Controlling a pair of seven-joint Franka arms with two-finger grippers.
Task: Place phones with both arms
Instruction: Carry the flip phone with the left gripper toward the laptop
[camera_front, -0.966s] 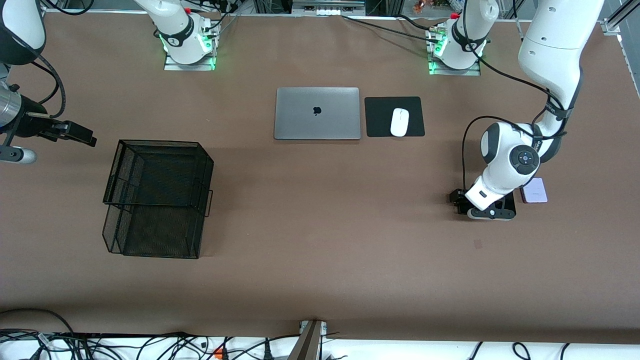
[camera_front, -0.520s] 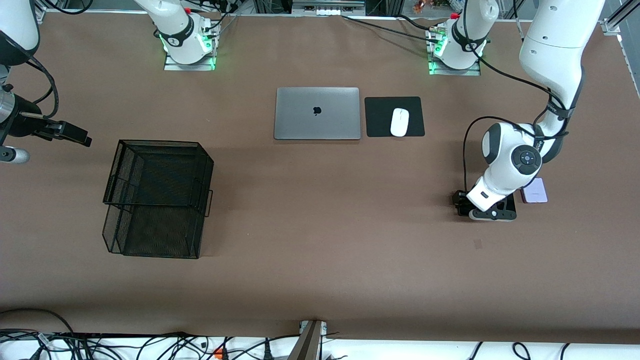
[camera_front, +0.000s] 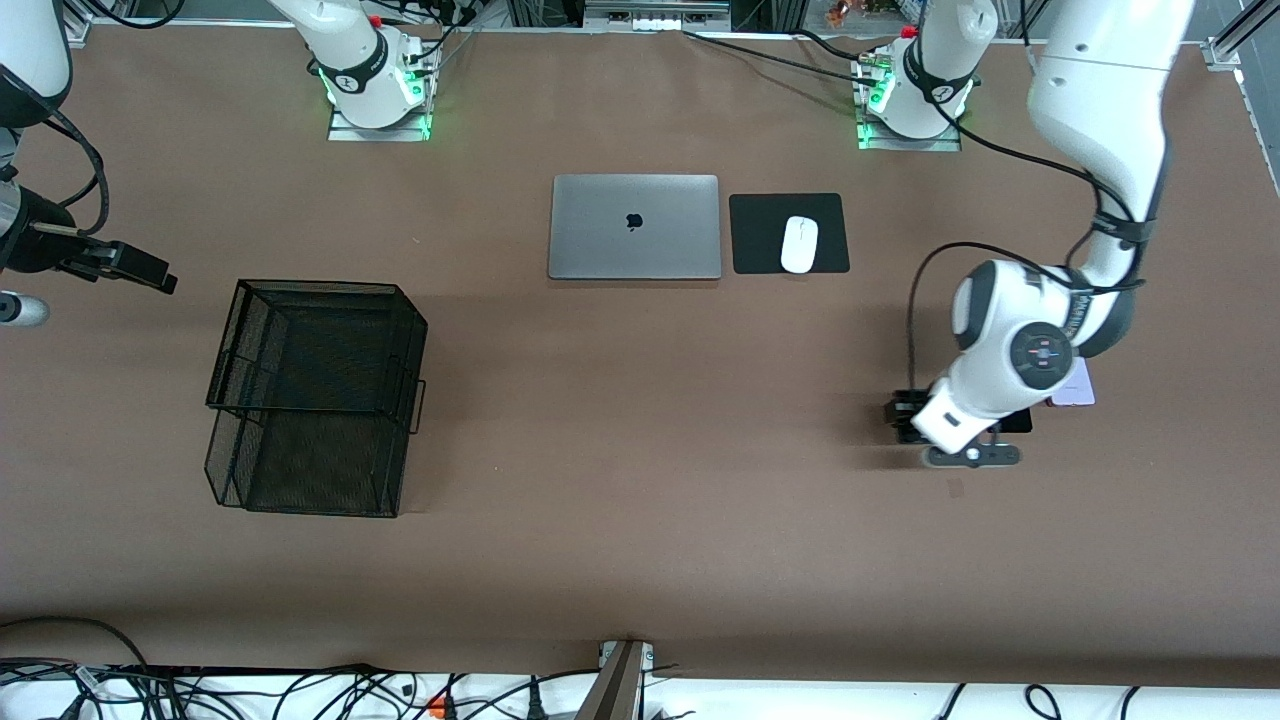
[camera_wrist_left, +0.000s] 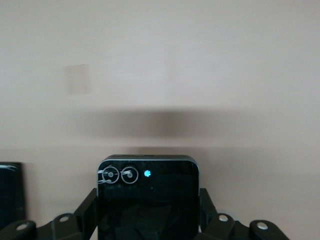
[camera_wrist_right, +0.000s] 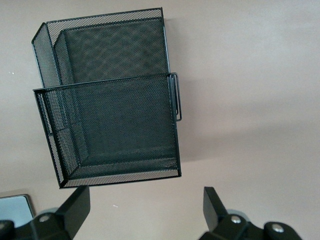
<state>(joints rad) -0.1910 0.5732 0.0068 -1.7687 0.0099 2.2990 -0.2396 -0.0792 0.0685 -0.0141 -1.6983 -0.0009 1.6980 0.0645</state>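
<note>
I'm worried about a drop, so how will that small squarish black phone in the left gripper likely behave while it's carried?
The small squarish black phone looks like a rigid slab, so it probably won't flex. Its glossy face suggests it is slippery. The left gripper clamps only its side edges, so it might tilt or slide if jolted.

Even overhead light bathes the brown tabletop (camera_front: 640, 560); soft shadows pool under the left arm (camera_front: 1090, 200), wrist views pale.
</note>
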